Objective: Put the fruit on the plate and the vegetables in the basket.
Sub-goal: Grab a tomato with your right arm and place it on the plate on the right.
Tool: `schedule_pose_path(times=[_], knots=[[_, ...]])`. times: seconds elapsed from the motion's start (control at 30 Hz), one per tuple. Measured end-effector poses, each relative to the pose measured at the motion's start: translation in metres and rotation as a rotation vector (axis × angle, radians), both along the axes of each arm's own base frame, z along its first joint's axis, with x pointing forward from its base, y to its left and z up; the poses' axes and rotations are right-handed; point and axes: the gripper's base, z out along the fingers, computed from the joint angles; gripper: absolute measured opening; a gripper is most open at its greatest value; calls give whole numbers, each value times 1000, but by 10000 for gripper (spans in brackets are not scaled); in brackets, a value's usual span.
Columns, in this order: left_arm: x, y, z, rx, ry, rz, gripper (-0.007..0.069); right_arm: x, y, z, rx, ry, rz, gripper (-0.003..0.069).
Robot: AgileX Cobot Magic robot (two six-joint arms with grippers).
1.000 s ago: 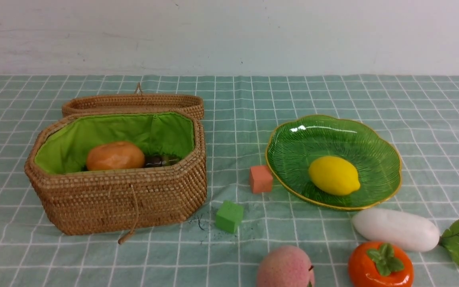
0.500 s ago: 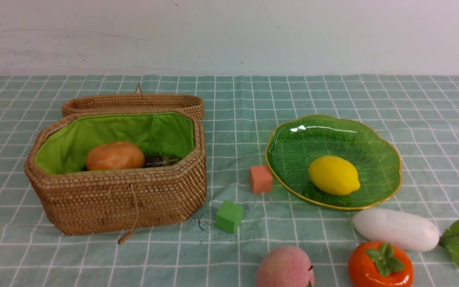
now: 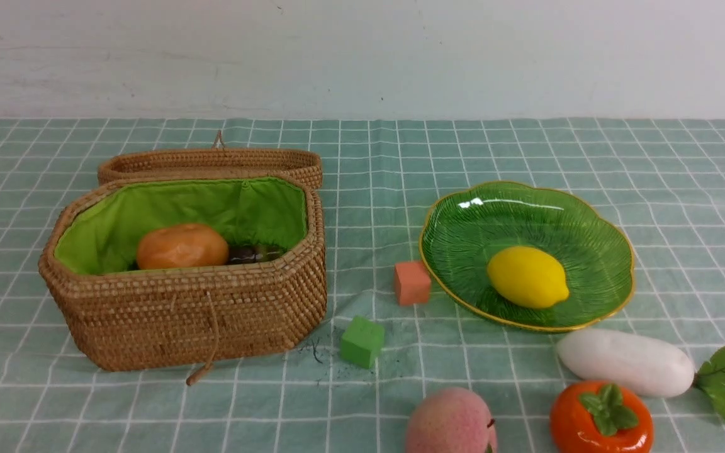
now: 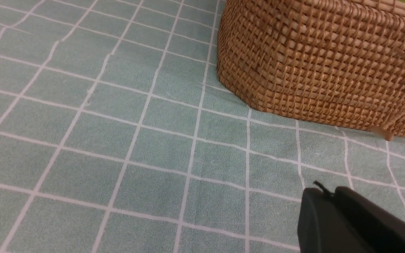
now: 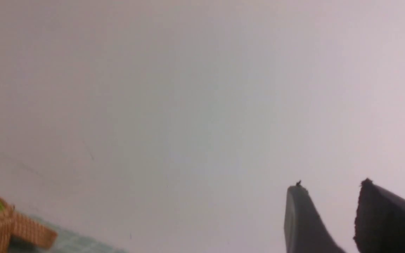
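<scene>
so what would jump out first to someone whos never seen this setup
Probably the big wicker basket on the left of the front view, its bright green lining showing around a brown-orange potato. Next, the vivid yellow lemon on the green leaf-shaped plate to the right. The glossy orange persimmon, near the front edge just in front of the white radish, would likely catch the eye too.

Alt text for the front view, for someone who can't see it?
Lemon on the green plate; white radish, persimmon and peach on the table nearer the camera. At left, the open wicker basket holds the potato.
</scene>
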Motion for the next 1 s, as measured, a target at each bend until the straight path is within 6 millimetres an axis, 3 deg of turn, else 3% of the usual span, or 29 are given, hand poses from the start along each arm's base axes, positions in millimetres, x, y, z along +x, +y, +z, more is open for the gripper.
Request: schedule_pose_path(times=[0.17, 0.33, 0.47, 0.5, 0.6, 0.73, 0.83, 0.9, 1.0], knots=[[0, 0, 0, 0, 0, 0, 42, -6, 2, 8, 117, -77, 106, 242], [0, 0, 0, 0, 0, 0, 47, -10, -5, 36, 390, -9, 188, 242], [0, 0, 0, 0, 0, 0, 50, -20, -13, 77, 504, 74, 134, 242], [0, 0, 0, 0, 0, 0, 50, -20, -13, 79, 508, 83, 129, 242], [0, 0, 0, 0, 0, 0, 55, -17, -18, 115, 532, 175, 49, 242], [0, 0, 0, 0, 0, 0, 59, 9, -24, 134, 562, 381, -68, 242], [0, 0, 0, 0, 0, 0, 61, 31, -26, 131, 573, 531, -141, 242], [0, 0, 0, 0, 0, 0, 67, 60, -29, 113, 575, 745, -241, 242], [0, 0, 0, 0, 0, 0, 71, 79, -29, 99, 547, 878, -301, 242]])
